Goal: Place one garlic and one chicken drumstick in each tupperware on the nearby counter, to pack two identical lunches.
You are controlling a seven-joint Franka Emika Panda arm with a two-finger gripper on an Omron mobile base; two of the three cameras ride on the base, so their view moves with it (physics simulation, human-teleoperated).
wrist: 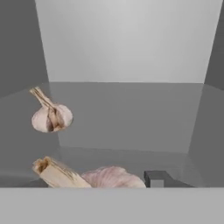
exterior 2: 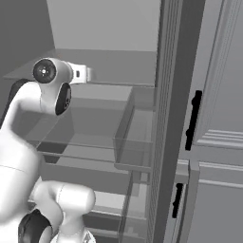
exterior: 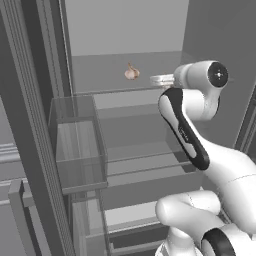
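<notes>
— Grey walls all round me: what am I reaching into?

— An open fridge-like cabinet (exterior: 125, 30) with pale shelves. In the left base view my white arm (exterior: 185, 130) rises from the lower right and stretches toward the upper shelf (exterior: 100, 75), where one garlic (exterior: 131, 73) sits near the back wall, its pointed tip up. The right base view shows the same arm from the other side, wrist levelled at that shelf, with a clear door bin (exterior 2: 137, 137) to its right.

— And from the hand camera?

— That garlic bulb is at left, tilted, its dry stem pointing up and left. A second garlic (wrist: 109, 177) lies close below, on its side, cut stem toward the left, just beside one dark fingertip (wrist: 155, 178) of the pincer.

— Is the pincer wide or narrow?

— I cannot tell; one tip shows and the second garlic sits between the fingers.
</notes>
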